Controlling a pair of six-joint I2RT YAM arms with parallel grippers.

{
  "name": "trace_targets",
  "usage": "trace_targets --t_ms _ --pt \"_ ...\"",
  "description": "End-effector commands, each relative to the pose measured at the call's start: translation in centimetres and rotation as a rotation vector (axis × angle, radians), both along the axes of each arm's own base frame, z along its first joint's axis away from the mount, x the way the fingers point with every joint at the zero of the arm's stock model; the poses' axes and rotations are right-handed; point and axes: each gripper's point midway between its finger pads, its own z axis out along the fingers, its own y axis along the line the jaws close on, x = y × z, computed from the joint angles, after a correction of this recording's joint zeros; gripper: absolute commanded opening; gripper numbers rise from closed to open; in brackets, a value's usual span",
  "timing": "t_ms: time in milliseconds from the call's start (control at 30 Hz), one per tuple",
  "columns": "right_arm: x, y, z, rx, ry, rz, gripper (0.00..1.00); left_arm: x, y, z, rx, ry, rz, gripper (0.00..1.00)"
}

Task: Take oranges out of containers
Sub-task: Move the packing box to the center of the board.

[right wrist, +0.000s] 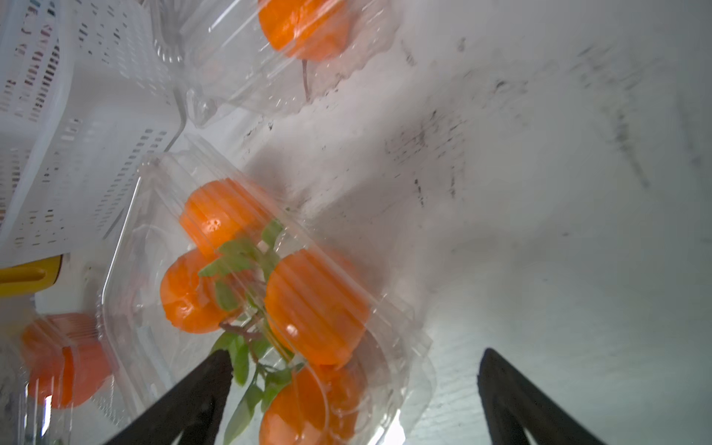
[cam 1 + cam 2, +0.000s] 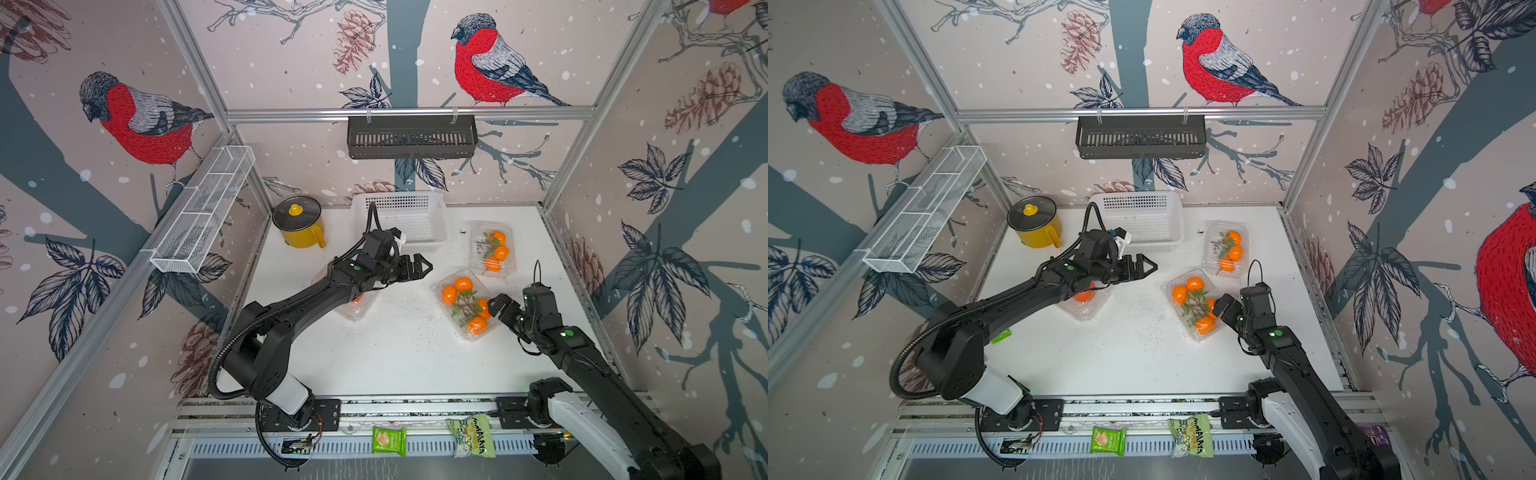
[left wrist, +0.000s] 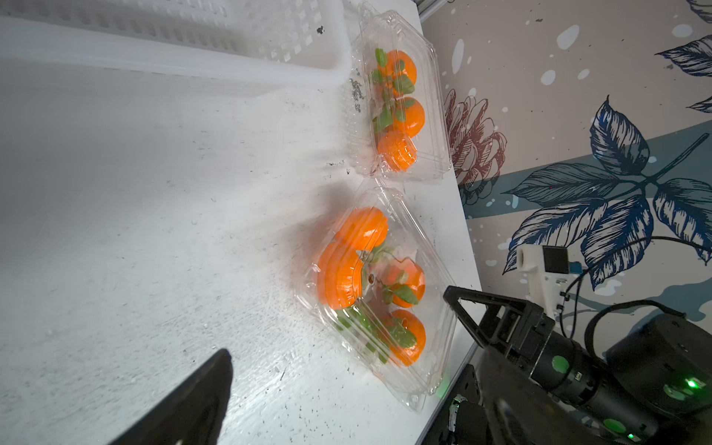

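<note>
Oranges [image 2: 463,284] sit inside closed containers [image 2: 476,232] on the counter [image 2: 395,353]; left claw [image 2: 422,266] and right claw [image 2: 498,305] hang spread, empty.

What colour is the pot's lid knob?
Yellow knob, clearest in a top view.

The widest free room is the bare middle of the table [image 2: 395,357]. Against the back wall stand the yellow pot [image 2: 299,226] and the white basket [image 2: 401,220]. On the right, two closed boxes (lids down over the oranges [image 2: 463,284]) stand a little away from the wall, the far container [image 2: 492,249] and the near container [image 2: 467,305], a narrow gap between them. The right gripper [image 2: 500,307] hangs open at the near one's edge; the left arm [image 2: 311,295] reaches over a third container [image 2: 356,311]
</note>
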Motion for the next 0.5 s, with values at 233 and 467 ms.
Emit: trace_targets --t_ms 233,467 --pt "4.8 5.2 2.3 0.114 -0.057 0.17 1.0 0.7 3.4 -0.9 -0.103 0.064 0.107 0.98" --pt "11.5 6.8 2.3 0.041 -0.028 0.231 1.0 0.6 3.4 -0.8 -0.097 0.071 0.093 0.98"
